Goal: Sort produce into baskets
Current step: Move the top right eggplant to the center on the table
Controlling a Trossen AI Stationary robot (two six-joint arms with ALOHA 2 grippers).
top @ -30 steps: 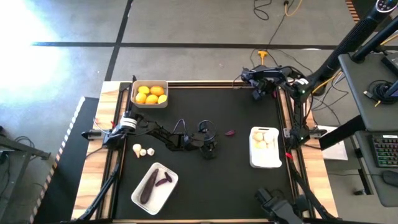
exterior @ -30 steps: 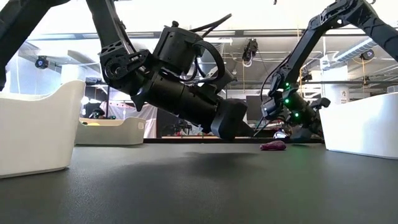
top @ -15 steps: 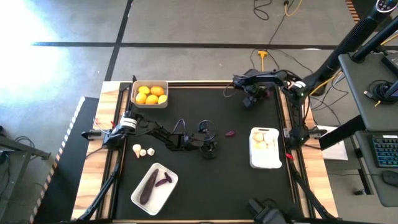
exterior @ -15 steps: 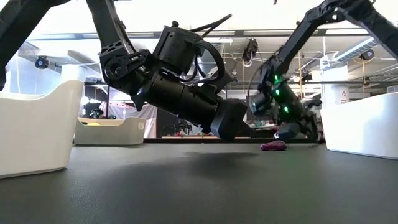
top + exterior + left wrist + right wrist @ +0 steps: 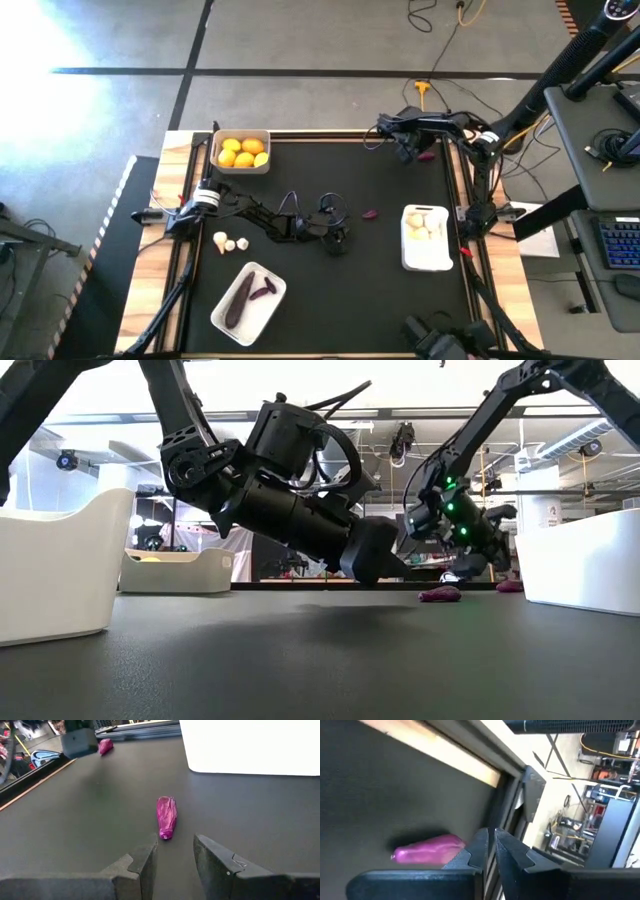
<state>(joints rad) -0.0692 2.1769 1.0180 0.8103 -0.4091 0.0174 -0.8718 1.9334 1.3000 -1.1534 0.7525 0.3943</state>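
My left gripper (image 5: 175, 857) is open and low over the mat at the table's middle (image 5: 338, 236), its fingers pointing at a tiny purple eggplant (image 5: 166, 816) that lies on its side just ahead of them (image 5: 370, 213). My right gripper (image 5: 491, 845) is shut and empty at the far right (image 5: 405, 150), a little above the mat (image 5: 470, 560). A second tiny purple eggplant (image 5: 427, 851) lies on the mat beside it (image 5: 427, 156). I cannot see them touch. Three white garlic bulbs (image 5: 231, 242) lie on the mat at the left.
The citrus tray (image 5: 241, 166) stands at the far left. A tray (image 5: 270, 310) with a large and two small eggplants stands at the near left. A tray (image 5: 428, 262) with garlic bulbs stands at the right, just beyond the left gripper. The table's wooden rim (image 5: 445, 755) is close to my right gripper.
My right gripper has swung a little toward the table's left edge and risen off the mat. The tiny eggplant at the far right, which the gripper hid before, now lies in plain sight beside it.
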